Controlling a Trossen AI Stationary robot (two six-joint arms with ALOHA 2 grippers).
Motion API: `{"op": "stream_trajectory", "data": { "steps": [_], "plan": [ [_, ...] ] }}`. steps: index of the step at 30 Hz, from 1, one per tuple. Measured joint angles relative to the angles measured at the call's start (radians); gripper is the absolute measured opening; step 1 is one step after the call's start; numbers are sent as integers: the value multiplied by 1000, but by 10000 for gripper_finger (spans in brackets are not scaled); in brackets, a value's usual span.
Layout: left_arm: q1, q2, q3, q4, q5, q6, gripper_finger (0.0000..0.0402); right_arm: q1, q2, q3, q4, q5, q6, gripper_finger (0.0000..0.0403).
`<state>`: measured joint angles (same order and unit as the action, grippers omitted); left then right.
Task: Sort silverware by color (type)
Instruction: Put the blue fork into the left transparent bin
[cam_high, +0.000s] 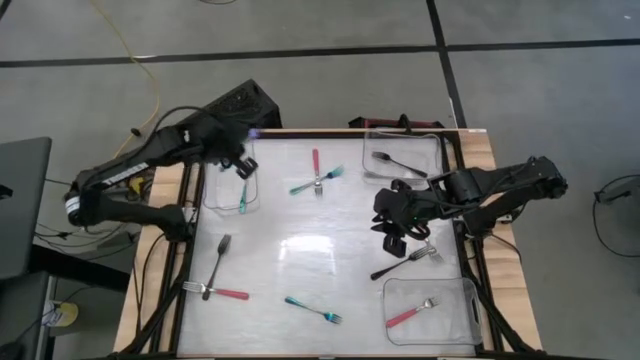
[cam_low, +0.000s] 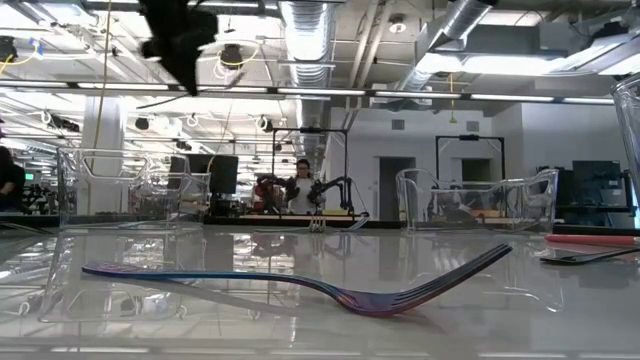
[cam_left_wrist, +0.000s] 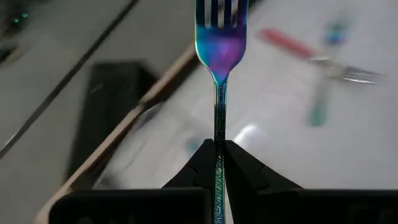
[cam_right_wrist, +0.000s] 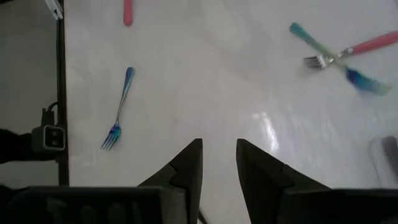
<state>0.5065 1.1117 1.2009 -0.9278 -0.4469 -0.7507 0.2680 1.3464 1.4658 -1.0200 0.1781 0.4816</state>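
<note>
You've got glossy white table (cam_high: 330, 255), clear plastic trays (cam_high: 432, 310), iridescent polished-metal fork (cam_left_wrist: 219, 50) in matt black left gripper (cam_left_wrist: 217, 152), pink plastic-looking handles (cam_high: 232, 294).

In the left wrist view the teal fork (cam_left_wrist: 219, 74) is cut off at the tines by the edge, and the crossed forks (cam_left_wrist: 323, 62) behind are blurred. In the low view the upper arm (cam_low: 180, 35) is cut off.

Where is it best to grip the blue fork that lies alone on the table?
Take the blue fork at mid-handle, from straight above, with fingers across the handle: it lies flat and thin, touching nothing. The open right gripper seems nearer.
</note>
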Motion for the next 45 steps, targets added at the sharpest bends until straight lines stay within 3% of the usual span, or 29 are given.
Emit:
{"op": "stream_trajectory", "data": {
  "steps": [8, 26, 36, 45],
  "plan": [
    [77, -84, -130, -34, -30, -165, 2, 0, 0, 0, 29, 15, -44, 122],
    [186, -36, -362, 10, 66, -368, 2, 0, 0, 0, 30, 15, -122, 122],
    [186, 56, -405, 60, 112, -366, 6, -9, 0, 0, 35, 12, -174, 122],
    [185, 69, -405, 68, 125, -353, 53, -6, 0, 0, 35, 8, -134, 122]
  ]
}}
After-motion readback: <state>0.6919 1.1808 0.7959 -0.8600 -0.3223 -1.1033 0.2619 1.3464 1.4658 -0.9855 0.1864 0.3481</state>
